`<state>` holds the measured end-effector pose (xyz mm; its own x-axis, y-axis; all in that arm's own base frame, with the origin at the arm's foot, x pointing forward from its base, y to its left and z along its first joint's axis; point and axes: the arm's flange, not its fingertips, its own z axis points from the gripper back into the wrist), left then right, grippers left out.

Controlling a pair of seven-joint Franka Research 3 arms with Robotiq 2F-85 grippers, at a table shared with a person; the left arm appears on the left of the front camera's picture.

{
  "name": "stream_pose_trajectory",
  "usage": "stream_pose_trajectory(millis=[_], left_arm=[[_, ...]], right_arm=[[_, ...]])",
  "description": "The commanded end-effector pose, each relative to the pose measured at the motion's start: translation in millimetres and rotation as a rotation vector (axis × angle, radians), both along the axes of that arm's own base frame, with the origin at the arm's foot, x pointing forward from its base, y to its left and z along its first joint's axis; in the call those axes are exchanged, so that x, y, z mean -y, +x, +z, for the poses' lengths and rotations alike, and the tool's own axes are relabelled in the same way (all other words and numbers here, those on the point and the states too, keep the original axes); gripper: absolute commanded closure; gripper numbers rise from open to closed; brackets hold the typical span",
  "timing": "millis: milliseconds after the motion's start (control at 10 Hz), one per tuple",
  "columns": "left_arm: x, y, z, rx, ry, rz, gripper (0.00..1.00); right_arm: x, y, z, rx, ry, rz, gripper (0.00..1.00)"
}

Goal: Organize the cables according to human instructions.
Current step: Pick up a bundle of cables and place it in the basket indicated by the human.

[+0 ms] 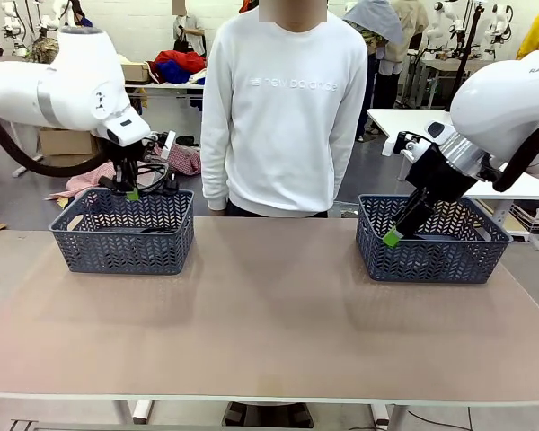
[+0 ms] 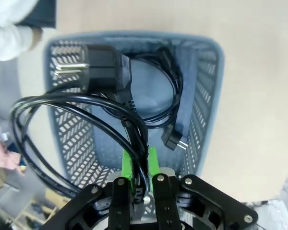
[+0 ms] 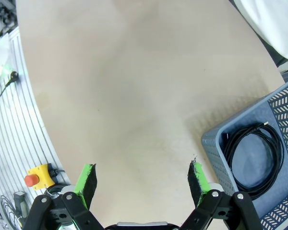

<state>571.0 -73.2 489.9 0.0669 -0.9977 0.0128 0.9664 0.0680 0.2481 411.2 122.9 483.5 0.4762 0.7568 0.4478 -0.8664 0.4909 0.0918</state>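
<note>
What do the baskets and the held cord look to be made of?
Left basket and right basket: likely moulded plastic, matte blue-grey, with a regular herringbone cut-out pattern. The cable pinched in the left gripper: black rubbery or plastic sheath, slight sheen, with metal plug pins.

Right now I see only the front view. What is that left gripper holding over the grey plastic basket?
Observer: The left gripper is shut on a coiled black power cord, hanging above the left grey mesh basket.
Operator: Is that basket empty?
Observer: No, another black cord lies on its floor, a plug end beside it.
Operator: And the right gripper, is it carrying anything?
Observer: No. The right gripper is open with nothing between its green pads.
Operator: Anything in the right basket?
Observer: Yes, a round black coiled cable lies flat inside the right grey basket.
</note>
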Motion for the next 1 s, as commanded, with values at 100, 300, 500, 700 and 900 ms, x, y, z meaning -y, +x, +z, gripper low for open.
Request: stream_pose_trajectory(millis=[100, 300, 500, 700, 900], left_arm=[[-10, 6, -25, 0.006, -0.051, -0.009, 1.00], [-9, 9, -38, -0.021, -0.052, -0.007, 1.00], [-11, 10, -45, -0.039, -0.052, -0.002, 1.00], [-18, 9, -50, -0.067, -0.053, 0.014, 1.00], [-22, 7, -56, -0.091, -0.059, 0.021, 1.00]], right_arm=[[0, 1, 2, 0.000, -0.004, 0.002, 0.00], [0, 1, 2, 0.000, -0.004, 0.002, 0.00], [0, 1, 2, 0.000, -0.004, 0.002, 0.00], [0, 1, 2, 0.000, -0.004, 0.002, 0.00], [0, 1, 2, 0.000, -0.004, 0.002, 0.00]])
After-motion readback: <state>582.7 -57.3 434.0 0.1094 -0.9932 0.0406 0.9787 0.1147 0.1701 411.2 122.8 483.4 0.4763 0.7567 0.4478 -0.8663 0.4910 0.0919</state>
